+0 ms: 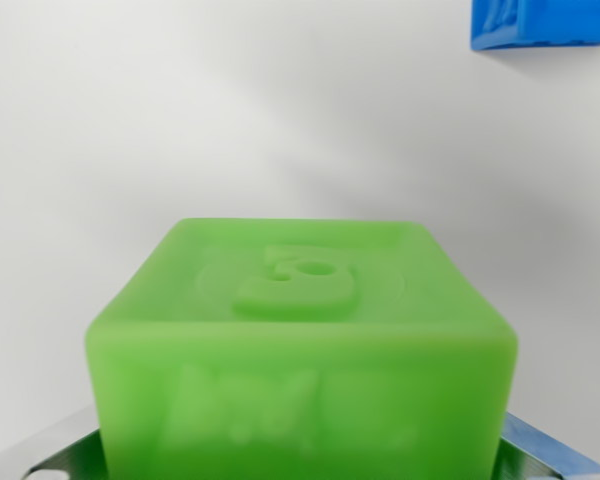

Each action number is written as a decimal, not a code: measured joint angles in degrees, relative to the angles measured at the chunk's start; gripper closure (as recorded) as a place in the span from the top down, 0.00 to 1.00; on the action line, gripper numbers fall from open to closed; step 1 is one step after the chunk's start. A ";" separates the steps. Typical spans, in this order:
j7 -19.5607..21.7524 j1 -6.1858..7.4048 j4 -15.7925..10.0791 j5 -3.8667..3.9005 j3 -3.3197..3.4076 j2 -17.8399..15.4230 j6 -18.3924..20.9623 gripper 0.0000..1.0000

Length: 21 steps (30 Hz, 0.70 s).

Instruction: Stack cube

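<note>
A green cube (pixel 300 330) fills the lower middle of the wrist view, very close to the camera. Its top face carries a raised emblem and its front face has raised lettering. My gripper (pixel 300 460) is shut on it. Only the metal fingers (pixel 555 455) show, pressed against its lower left and lower right sides at the bottom edge. A blue cube (pixel 545 22) sits on the white surface at the top right corner, cut off by the frame and well apart from the green cube.
A plain white surface (pixel 180 120) lies beyond the green cube, with soft shadows across it. The green cube hides whatever lies directly under it.
</note>
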State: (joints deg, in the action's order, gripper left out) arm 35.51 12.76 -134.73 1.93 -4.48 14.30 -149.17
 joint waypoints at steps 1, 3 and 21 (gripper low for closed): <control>-0.10 -0.04 0.34 0.00 0.06 0.20 0.16 0.00; -0.27 -0.10 0.90 0.00 0.14 0.52 0.41 0.00; -2.21 -1.13 7.77 0.00 0.86 4.49 3.28 0.00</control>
State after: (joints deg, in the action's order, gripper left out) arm 33.29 11.63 -126.97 1.93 -3.61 18.79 -145.89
